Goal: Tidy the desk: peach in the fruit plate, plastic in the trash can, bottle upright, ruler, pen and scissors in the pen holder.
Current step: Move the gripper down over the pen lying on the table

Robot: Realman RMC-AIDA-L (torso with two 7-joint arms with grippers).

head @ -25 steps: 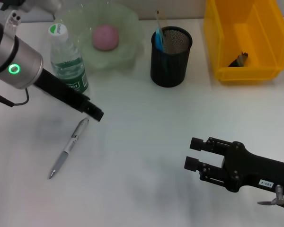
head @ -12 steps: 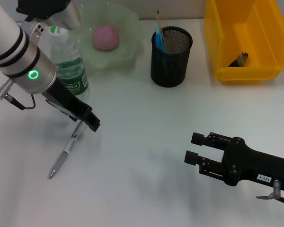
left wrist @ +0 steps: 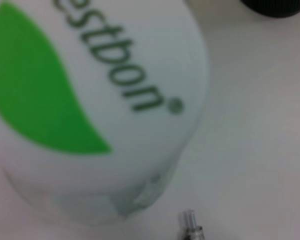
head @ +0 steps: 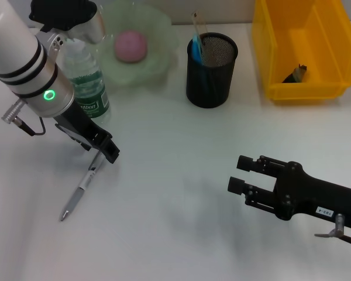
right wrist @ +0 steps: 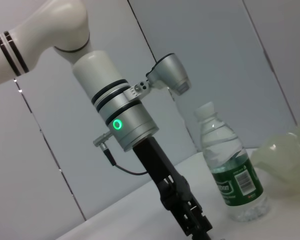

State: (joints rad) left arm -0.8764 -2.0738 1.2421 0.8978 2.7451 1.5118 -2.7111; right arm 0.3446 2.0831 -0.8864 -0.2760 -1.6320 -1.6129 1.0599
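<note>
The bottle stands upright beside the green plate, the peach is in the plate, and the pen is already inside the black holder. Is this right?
Not quite. The pen is not in the black holder; the head view shows it lying on the desk, with the left tool at its upper end. The bottle does stand upright beside the green plate, and the peach is in it.

My head cam looks fwd and down over the whole counter (head: 175,146), my left wrist cam sits v. close against the bottle (left wrist: 90,100), and my right wrist cam looks level across, sharing bottle w/ both.
</note>
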